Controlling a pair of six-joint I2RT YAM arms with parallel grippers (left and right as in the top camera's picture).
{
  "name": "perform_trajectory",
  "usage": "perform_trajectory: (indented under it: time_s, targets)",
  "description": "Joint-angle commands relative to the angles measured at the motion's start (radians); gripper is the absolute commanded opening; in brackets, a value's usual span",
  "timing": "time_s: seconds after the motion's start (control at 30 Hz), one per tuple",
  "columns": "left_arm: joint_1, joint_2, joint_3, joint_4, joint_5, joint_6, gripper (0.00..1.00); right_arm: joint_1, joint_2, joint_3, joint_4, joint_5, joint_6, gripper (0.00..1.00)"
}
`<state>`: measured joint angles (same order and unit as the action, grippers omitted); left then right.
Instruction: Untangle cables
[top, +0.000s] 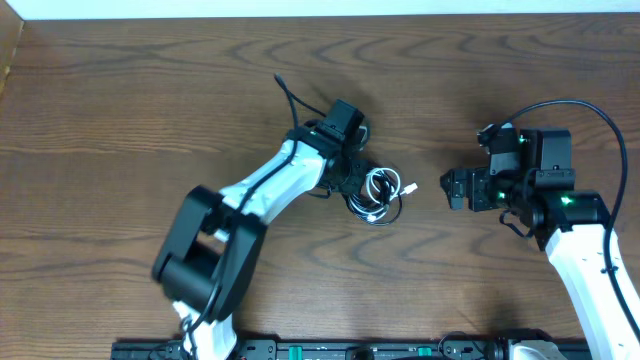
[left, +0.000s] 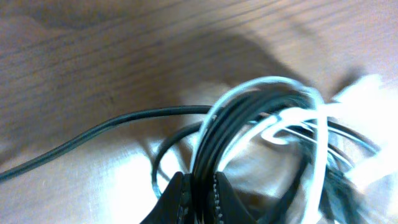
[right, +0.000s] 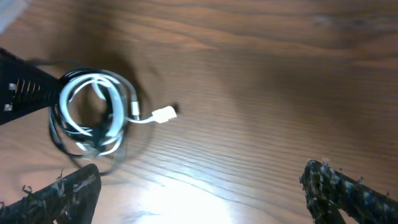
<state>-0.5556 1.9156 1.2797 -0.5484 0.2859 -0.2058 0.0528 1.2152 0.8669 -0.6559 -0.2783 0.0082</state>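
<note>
A black cable and a white cable lie coiled together mid-table. The white plug points right. A black strand trails up-left from the coil. My left gripper is at the coil's left side. In the left wrist view its fingers are shut on a bundle of black strands, with white loops around them. My right gripper is open and empty, just right of the white plug. Its view shows the coil and plug ahead of its spread fingers.
The wooden table spreads all around the coil. Its pale back edge runs along the top. The right arm's thick black wire loops above its wrist.
</note>
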Motion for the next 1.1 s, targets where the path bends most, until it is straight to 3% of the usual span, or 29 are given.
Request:
perform_trajectory:
  time_s: [0.0,0.23,0.4,0.57,0.87,0.97,1.07]
  targets:
    - [-0.004,-0.111,0.0,-0.023,0.047,0.006,0.07,0.001,0.039,0.019,0.013,-0.131,0.006,0.99]
    - [-0.004,-0.18,0.0,-0.049,0.17,0.006,0.07,0.007,0.141,0.019,0.039,-0.235,0.007,0.99]
    - [-0.006,-0.178,0.0,-0.082,0.178,0.006,0.08,0.053,0.233,0.019,0.1,-0.252,0.051,0.98]
    - [-0.006,-0.178,0.0,-0.109,0.179,0.005,0.08,0.105,0.323,0.019,0.188,-0.252,0.08,0.78]
    - [-0.007,-0.178,0.0,-0.11,0.179,0.005,0.08,0.201,0.441,0.019,0.263,-0.252,0.145,0.7]
    - [-0.007,-0.178,0.0,-0.11,0.179,0.005,0.08,0.218,0.444,0.019,0.264,-0.252,0.145,0.61]
    - [-0.007,-0.178,0.0,-0.11,0.178,0.005,0.07,0.23,0.444,0.019,0.263,-0.253,0.145,0.58]
